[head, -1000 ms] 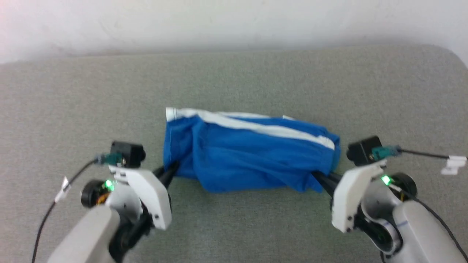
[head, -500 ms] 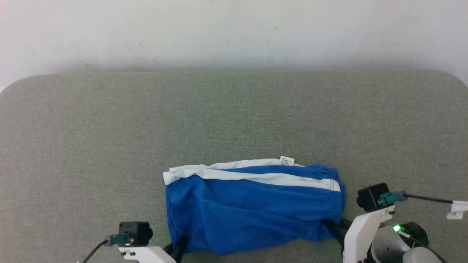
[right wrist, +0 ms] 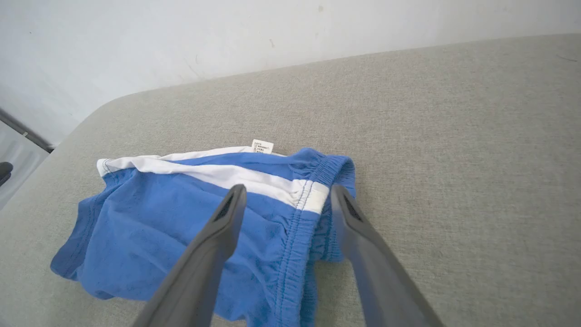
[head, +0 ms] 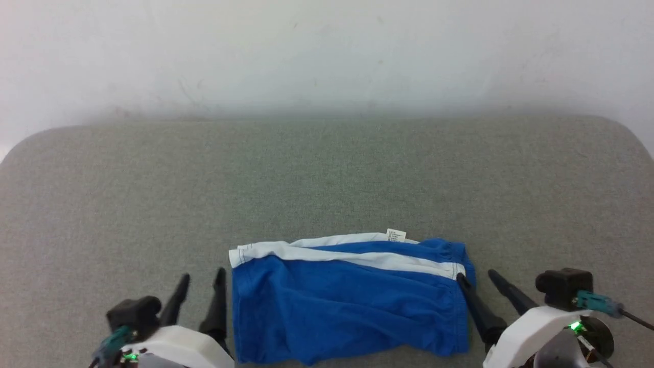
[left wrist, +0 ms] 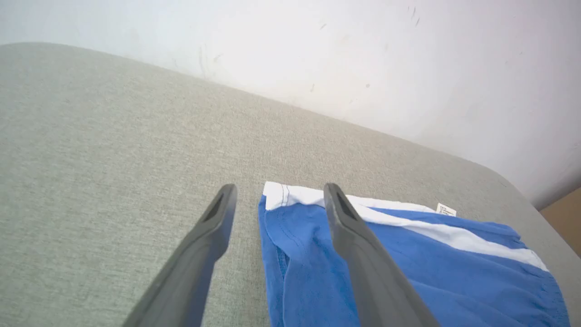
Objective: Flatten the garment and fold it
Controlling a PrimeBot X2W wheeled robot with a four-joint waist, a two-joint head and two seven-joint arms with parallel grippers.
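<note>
The garment point(head: 347, 301), bright blue shorts with a white stripe and a small white tag point(head: 396, 235), lies doubled over on the grey padded surface point(head: 327, 179), close to its near edge. My left gripper point(head: 202, 280) stands open just left of the hem end, empty. In the left wrist view its jaws point(left wrist: 280, 188) straddle the white hem corner of the garment point(left wrist: 454, 263) without touching it. My right gripper point(head: 476, 276) is open at the gathered waistband end. The right wrist view has the right gripper point(right wrist: 288, 188) above the waistband of the garment point(right wrist: 150, 213).
A white wall point(head: 327, 51) rises behind the grey surface, whose far corners are rounded. Wide bare padding lies beyond and to both sides of the shorts. A strip of brown floor point(left wrist: 563, 218) shows past the right edge.
Both grippers have opened and let go of the shorts' near corners, then drawn slightly off them. The shorts now lie flatter. The head camera has shifted, so the whole picture sits lower.
</note>
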